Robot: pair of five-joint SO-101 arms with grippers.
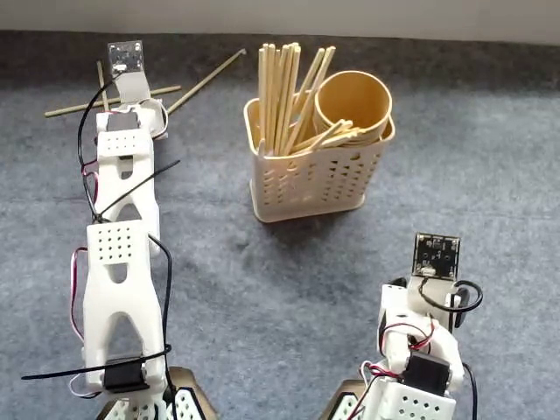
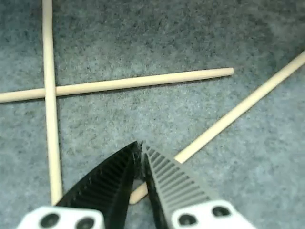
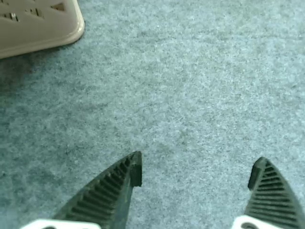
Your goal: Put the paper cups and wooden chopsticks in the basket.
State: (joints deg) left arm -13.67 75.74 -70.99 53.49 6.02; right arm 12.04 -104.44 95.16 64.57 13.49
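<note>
Perforated cream plastic basket (image 1: 306,188), far centre on grey carpet (image 1: 490,157), holds tan paper cup (image 1: 352,105) and upright wooden chopsticks (image 1: 278,87). Three loose sticks (image 2: 143,82) lie far left, two crossing. Left gripper (image 2: 141,150), ribbed black jaws pressed together, gripping nothing, sits over third stick (image 2: 238,107) end. Right gripper (image 3: 195,174), near right, gapes wide, empty.

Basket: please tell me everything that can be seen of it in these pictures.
The basket is cream, plastic by its look, with rounded corners and rows of small slots in its walls. It stands upright on the grey carpet. Inside, wooden chopsticks stand and lean on one side, and a tan paper cup sits beside them, rising above the rim.
</note>
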